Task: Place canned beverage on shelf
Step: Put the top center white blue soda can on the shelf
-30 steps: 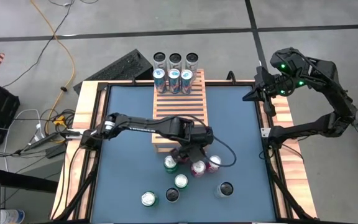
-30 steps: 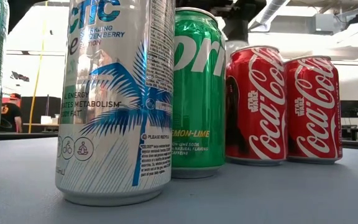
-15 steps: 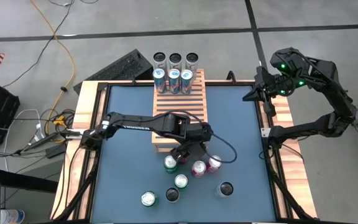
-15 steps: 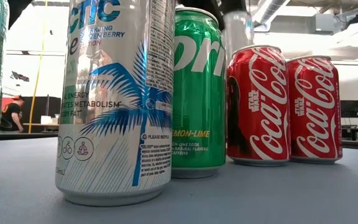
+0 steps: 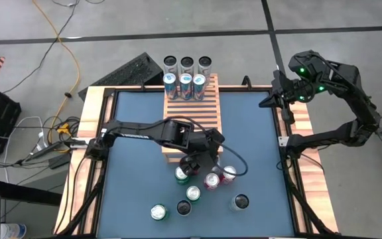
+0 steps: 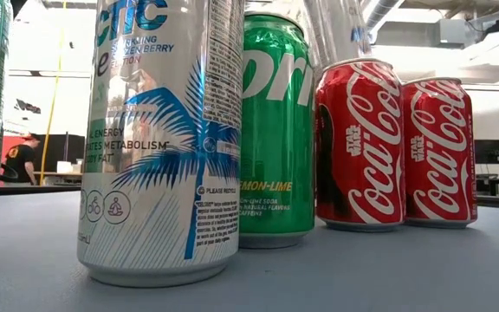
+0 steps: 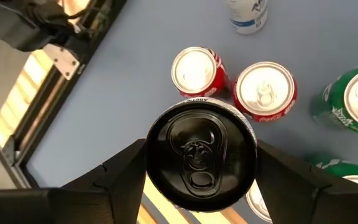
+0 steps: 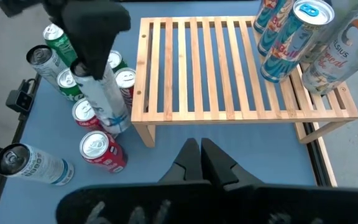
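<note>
The left gripper [image 7: 201, 163] clamps its dark fingers on either side of a tall, slim can [image 7: 201, 154], glossy black lid up, silver-white cylinder with blue markings [image 8: 104, 99]. The can hangs lifted clear of the smooth blue-grey table [image 5: 138, 192], just in front of the near edge of the shelf [image 5: 192, 119], a pale wooden rack of parallel slats. Below the gripper stand two shiny red cans [image 7: 229, 81] and green ones [image 7: 353, 102]. The right gripper [image 8: 201, 163] waits shut off the table's far right corner.
</note>
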`<state>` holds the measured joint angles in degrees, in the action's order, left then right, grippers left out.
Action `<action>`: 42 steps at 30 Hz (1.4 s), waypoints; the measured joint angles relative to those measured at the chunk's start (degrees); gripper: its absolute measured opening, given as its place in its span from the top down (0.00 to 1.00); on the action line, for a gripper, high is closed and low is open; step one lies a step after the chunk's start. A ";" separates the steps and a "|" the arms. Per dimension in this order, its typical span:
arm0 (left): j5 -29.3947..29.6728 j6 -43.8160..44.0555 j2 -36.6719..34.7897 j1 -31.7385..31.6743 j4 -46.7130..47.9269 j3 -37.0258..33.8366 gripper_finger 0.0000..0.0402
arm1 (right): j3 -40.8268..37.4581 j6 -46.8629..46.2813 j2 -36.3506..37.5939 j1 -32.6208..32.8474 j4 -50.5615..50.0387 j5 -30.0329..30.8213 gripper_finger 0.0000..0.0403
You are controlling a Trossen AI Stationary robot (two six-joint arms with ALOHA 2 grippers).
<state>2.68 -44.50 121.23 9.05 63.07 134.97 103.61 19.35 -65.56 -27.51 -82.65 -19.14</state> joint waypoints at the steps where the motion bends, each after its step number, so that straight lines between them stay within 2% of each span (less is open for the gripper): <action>1: 0.25 0.26 -0.23 0.14 0.00 -0.02 0.39 | 0.00 0.06 0.00 0.01 0.01 0.00 1.00; 26: 8.58 2.98 -10.77 -1.28 1.60 -0.04 0.39 | 0.02 0.66 -0.25 -0.01 3.35 1.33 1.00; 36: 10.40 6.21 -16.57 -7.61 9.97 0.03 0.39 | 0.02 1.32 -1.70 -0.76 7.01 1.95 1.00; 42: 10.01 1.68 -16.77 -12.91 17.84 0.03 0.39 | 0.02 1.69 -4.46 -3.08 7.19 1.94 1.00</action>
<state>12.68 -42.82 104.47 -3.85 80.91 135.00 103.63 21.04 -70.02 -30.59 -75.46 -17.20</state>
